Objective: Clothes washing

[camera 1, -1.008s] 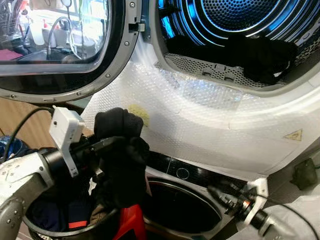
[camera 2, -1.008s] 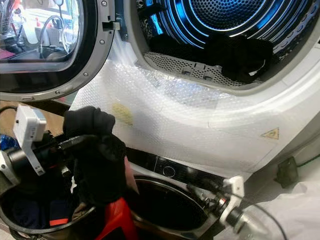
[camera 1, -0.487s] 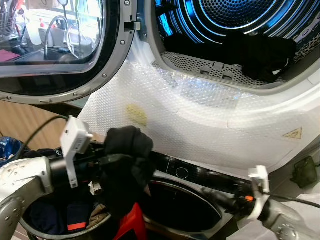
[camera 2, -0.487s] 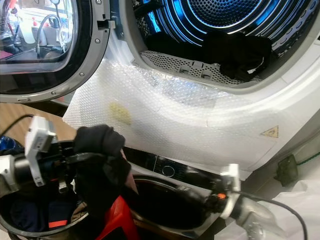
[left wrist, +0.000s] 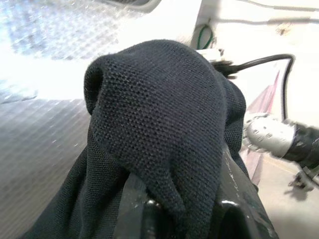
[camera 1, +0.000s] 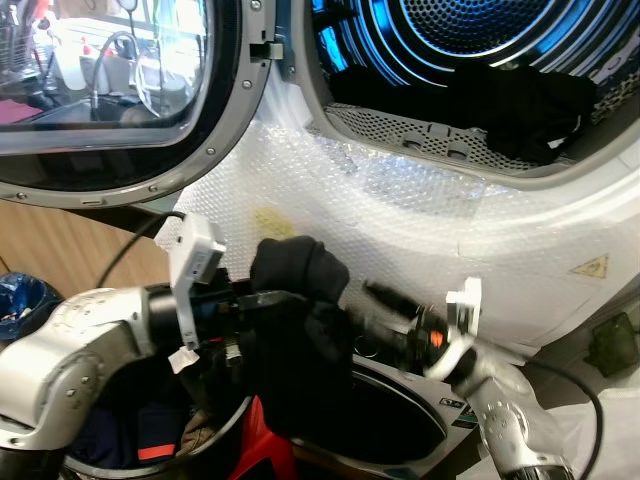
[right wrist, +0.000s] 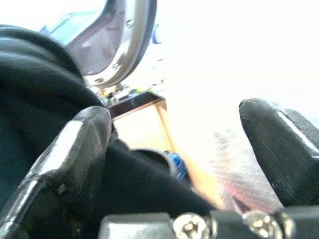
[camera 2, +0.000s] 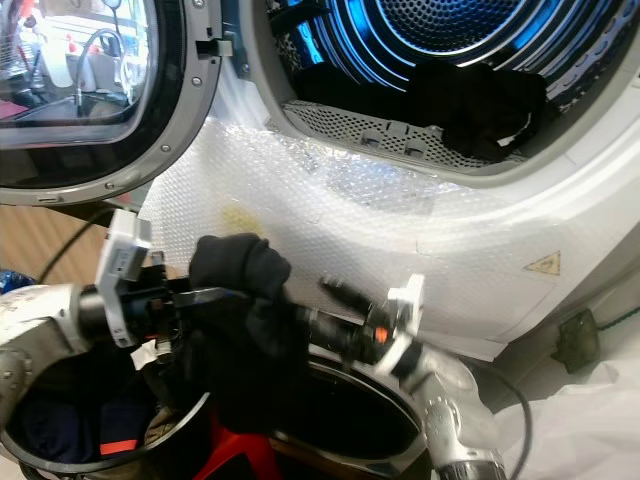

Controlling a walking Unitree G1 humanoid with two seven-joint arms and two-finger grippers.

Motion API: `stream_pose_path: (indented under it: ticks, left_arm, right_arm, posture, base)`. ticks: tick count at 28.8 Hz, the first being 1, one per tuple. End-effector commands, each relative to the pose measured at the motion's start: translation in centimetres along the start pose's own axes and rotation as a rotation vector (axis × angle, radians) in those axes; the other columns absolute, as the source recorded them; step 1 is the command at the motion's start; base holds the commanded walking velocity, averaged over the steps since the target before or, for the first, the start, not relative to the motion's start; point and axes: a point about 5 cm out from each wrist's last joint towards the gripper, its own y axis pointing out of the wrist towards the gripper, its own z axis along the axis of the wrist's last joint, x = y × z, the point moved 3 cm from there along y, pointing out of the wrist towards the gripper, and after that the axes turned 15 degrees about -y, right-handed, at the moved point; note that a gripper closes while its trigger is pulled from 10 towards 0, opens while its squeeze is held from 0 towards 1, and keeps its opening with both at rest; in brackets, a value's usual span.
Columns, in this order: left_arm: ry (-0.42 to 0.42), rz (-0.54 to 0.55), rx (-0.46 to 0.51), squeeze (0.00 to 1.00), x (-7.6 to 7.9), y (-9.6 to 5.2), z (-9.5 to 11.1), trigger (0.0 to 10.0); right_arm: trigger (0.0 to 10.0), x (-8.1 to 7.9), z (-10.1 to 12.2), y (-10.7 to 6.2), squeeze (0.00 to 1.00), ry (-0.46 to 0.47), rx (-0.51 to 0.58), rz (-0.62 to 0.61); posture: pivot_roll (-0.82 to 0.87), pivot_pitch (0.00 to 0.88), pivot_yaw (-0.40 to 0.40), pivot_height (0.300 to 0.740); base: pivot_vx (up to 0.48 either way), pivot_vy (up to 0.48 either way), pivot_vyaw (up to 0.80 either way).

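The left tool grips the black garment above the basket. At its 3 o'clock the right tool, fingers wide, has risen beside the cloth. At 1 to 2 o'clock gapes the open drum, with dark clothes inside.

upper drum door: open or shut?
Open. The round door is swung aside to the left, and the lit blue drum is exposed, with dark clothes lying inside at its front edge.

black knit garment, blue-lit drum, red stool
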Motion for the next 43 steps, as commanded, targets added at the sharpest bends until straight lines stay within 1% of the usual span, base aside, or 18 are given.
stream_pose_path:
  ticks: [1,3,4,6,7,8,10,12,16,21,27,31,35,37,38,40,42,43]
  left_arm:
    - [0.034,-0.054,0.021,0.0,0.7,0.5,1.1,0.0]
    - [0.028,-0.06,0.021,0.0,0.8,0.4,1.1,0.0]
    - [0.027,-0.063,0.018,0.0,0.7,0.4,1.1,0.0]
    - [0.025,-0.064,0.017,0.0,0.7,0.4,1.1,0.0]
    - [0.023,-0.064,0.016,0.0,0.6,0.5,1.0,0.0]
    - [0.021,-0.067,0.018,0.0,0.6,0.6,1.0,0.0]
    - [0.019,-0.072,0.019,0.0,0.6,0.8,1.0,0.0]
    - [0.01,-0.091,0.016,0.0,0.8,1.2,0.8,0.0]
    - [0.004,-0.113,0.012,0.0,1.0,1.7,0.6,0.0]
    - [0.004,-0.117,0.014,0.0,1.0,1.9,0.7,0.0]
    - [0.003,-0.117,0.022,0.0,1.0,2.3,0.8,0.0]
    - [0.001,-0.116,0.029,0.0,0.9,2.5,0.8,0.0]
    - [-0.003,-0.106,0.033,0.0,0.6,2.6,0.7,0.0]
    - [-0.004,-0.107,0.035,0.0,0.7,2.7,0.7,0.0]
    - [-0.006,-0.108,0.037,0.0,0.7,2.8,0.7,0.0]
    - [-0.005,-0.109,0.037,0.0,0.7,2.9,0.7,0.0]
    - [-0.004,-0.111,0.04,0.0,0.8,2.9,0.8,0.0]
    - [-0.006,-0.111,0.041,0.0,0.8,2.9,0.8,0.0]
  right_arm:
    - [10.0,0.5,-0.1,-0.5,1.0,0.002,0.008,-0.047]
    - [10.0,-0.1,0.4,-1.1,1.0,0.051,0.05,-0.007]
    - [10.0,-0.8,0.7,-1.7,1.0,0.081,0.076,0.054]
    - [10.0,-1.6,1.1,-2.2,1.0,0.117,0.101,0.118]
    - [10.0,-2.5,1.5,-2.9,1.0,0.164,0.125,0.191]
    - [10.0,-2.9,1.7,-3.1,1.0,0.187,0.137,0.226]
    - [10.0,-3.6,1.8,-3.3,1.0,0.206,0.141,0.272]
    - [10.0,-4.6,1.5,-2.9,1.0,0.199,0.115,0.319]
    - [10.0,-4.8,1.4,-1.9,1.0,0.179,0.099,0.309]
    - [10.0,-5.0,1.1,-1.6,1.0,0.146,0.072,0.309]
    - [10.0,-6.6,0.8,-2.6,1.0,0.182,0.056,0.409]
    - [10.0,-7.2,0.5,-3.0,1.0,0.215,0.046,0.454]
    - [10.0,-8.7,-0.6,-2.9,1.0,0.195,-0.022,0.519]
    - [10.0,-9.0,-1.4,-2.5,1.0,0.174,-0.063,0.511]
    - [10.0,-9.2,-2.2,-2.0,1.0,0.155,-0.091,0.492]
    - [10.0,-9.3,-2.5,-1.7,1.0,0.145,-0.1,0.483]
    - [10.0,-9.1,-3.1,-0.9,1.0,0.126,-0.109,0.437]
    - [10.0,-8.6,-3.4,-0.4,1.0,0.106,-0.108,0.38]
  posture:
    - [0.02,0.045,-0.054,0.74]
    - [0.01,0.05,-0.049,0.74]
    - [0.01,0.052,-0.048,0.74]
    - [0.0,0.052,-0.047,0.74]
    - [0.0,0.053,-0.046,0.74]
    - [0.0,0.053,-0.045,0.74]
    - [0.0,0.053,-0.045,0.74]
    - [0.0,0.052,-0.043,0.74]
    - [0.0,0.052,-0.042,0.74]
    - [0.0,0.052,-0.041,0.74]
    - [0.0,0.052,-0.041,0.74]
    - [0.0,0.051,-0.04,0.74]
    - [0.0,0.051,-0.039,0.74]
    - [-0.01,0.048,-0.037,0.74]
    - [0.0,0.049,-0.036,0.74]
    - [0.0,0.045,-0.036,0.74]
    - [0.0,0.047,-0.035,0.74]
    - [0.0,0.043,-0.035,0.74]
  base:
    - [0.0,0.0,0.0]
    - [0.0,0.0,0.0]
    - [0.0,0.0,0.0]
    - [0.0,0.0,0.0]
    - [0.0,0.0,0.0]
    - [0.0,0.0,0.0]
    - [0.0,0.0,0.0]
    - [0.0,0.0,0.0]
    - [0.0,0.0,0.0]
    - [0.0,0.0,0.0]
    - [0.0,0.0,0.0]
    - [0.0,0.0,0.0]
    - [0.0,0.0,0.0]
    - [0.0,0.0,0.0]
    - [0.0,0.0,0.0]
    - [0.0,0.0,0.0]
    - [0.0,0.0,0.0]
    - [0.0,0.0,0.0]
